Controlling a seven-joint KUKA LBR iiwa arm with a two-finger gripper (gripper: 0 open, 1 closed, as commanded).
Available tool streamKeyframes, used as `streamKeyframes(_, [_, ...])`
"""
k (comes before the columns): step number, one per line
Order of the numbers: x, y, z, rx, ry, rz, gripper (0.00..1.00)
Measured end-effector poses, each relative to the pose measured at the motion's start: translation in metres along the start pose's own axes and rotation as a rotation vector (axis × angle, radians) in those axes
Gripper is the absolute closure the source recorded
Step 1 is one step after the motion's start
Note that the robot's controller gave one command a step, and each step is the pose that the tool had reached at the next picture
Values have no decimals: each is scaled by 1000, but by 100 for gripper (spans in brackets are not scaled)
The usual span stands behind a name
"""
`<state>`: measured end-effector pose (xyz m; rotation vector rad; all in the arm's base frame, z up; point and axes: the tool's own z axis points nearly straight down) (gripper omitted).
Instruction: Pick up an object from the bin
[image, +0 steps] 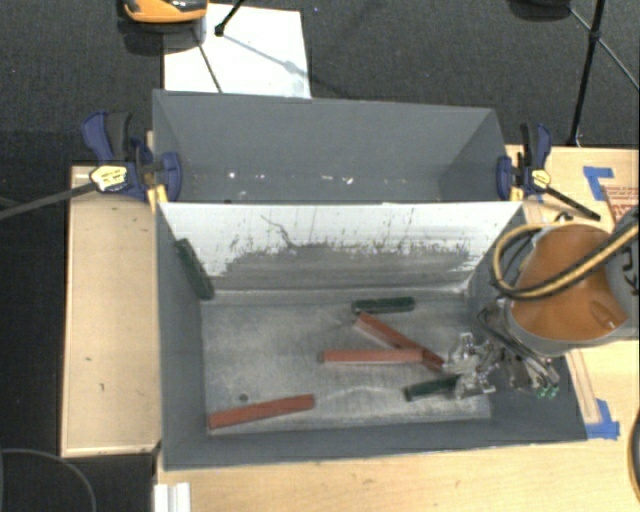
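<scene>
– Down at the near right corner of the bin (300, 448), what does the tool look like?

– The tool (470, 372) is a small cluster of bare, shiny metal parts, low over the scuffed grey floor. Behind it, toward the view's right, sits a rounded, glossy orange cover (565, 295) on the wrist, with a black and yellow cable (508, 268) looping around it. Whether the tool is spread or pressed together cannot be told from this angle.

– Is it touching anything?

– A short dark green stick (428, 389) lies flat just to the view's left of the tool, and its nearer end reaches the tool's tip. Whether that stick is pinched or only lies against the tool I cannot tell.

– What else lies close by?

– Two flat reddish-brown bars, matte and straight-edged. One slanted bar (395, 335) runs up and away from the tool toward the back wall. One level bar (368, 356) meets it at its end nearer the tool and stretches out to the view's left. Beyond them, farther from the tool, lies another short dark green stick (383, 305), like the one by the tool.

– And farther off?

– A third reddish-brown bar (260, 411) lies well apart from the tool near the front wall. A dark strip (194, 270) leans on the wall across from the tool.

– Any writing?

– Any print on these things is too small to read.
</scene>
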<state>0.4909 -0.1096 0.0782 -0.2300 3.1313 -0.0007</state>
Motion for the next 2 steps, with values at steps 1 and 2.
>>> streamKeyframes(1, [0, 0, 0, 0, 0, -1, 100])
streamKeyframes(2, [0, -8, -145, 0, -1, -33, 100])
